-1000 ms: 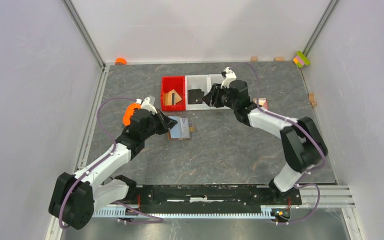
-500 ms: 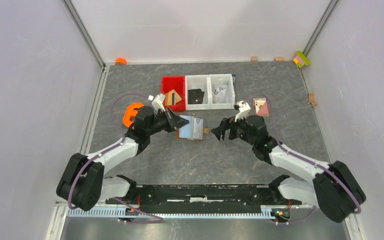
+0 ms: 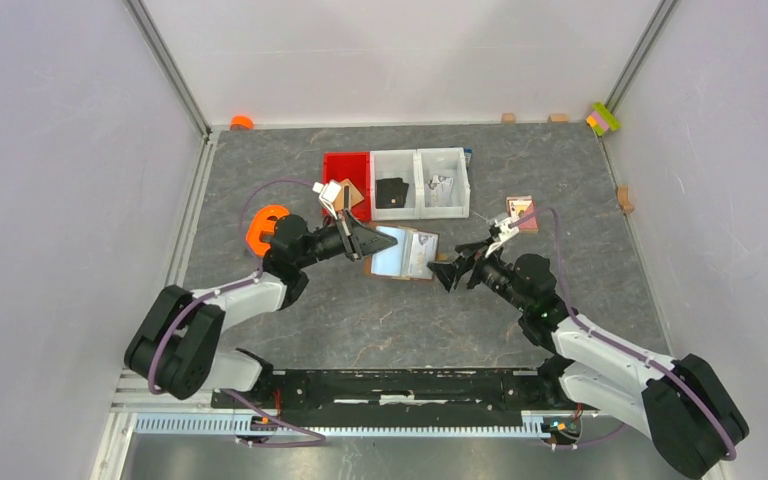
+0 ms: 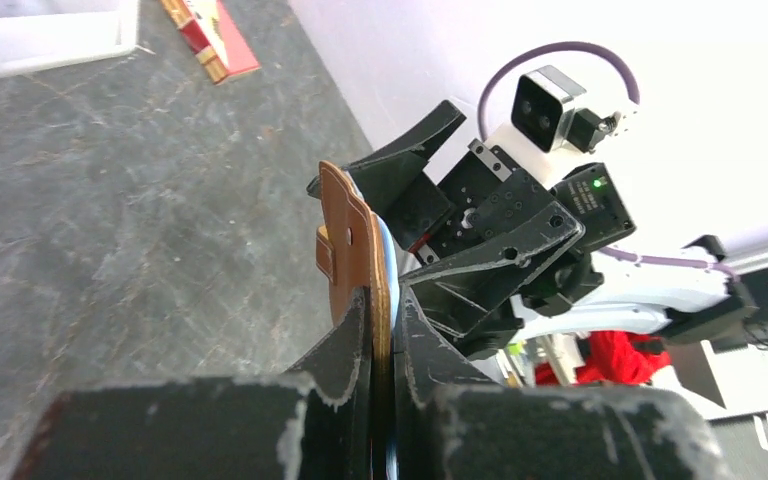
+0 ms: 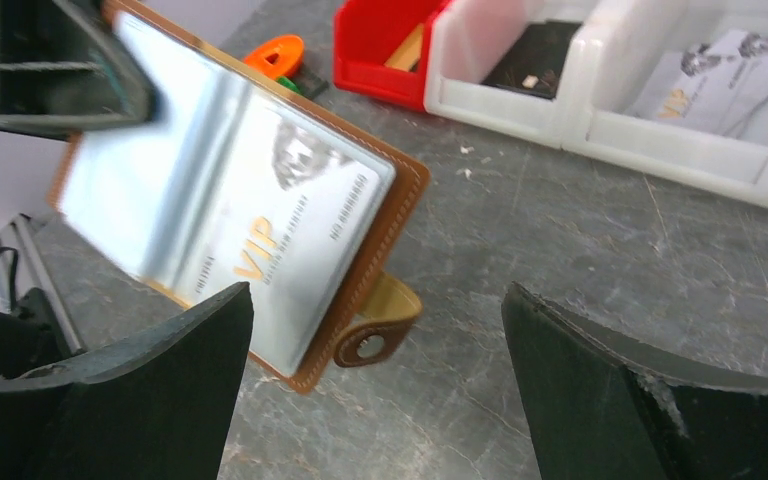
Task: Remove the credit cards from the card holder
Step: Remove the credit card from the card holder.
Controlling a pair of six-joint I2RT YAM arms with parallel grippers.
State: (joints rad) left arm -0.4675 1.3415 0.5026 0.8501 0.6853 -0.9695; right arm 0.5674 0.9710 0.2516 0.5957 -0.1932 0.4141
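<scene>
Brown card holder pinched tight in left tool, right tool wide open just beside its free edge, holding nothing

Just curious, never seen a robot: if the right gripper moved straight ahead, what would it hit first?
Probably the open card holder, near its snap-tab edge, held by the left gripper; depth is uncertain.

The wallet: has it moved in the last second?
Yes: the wallet went right, from in front of the red bin to in front of the white bin beside it.
</scene>
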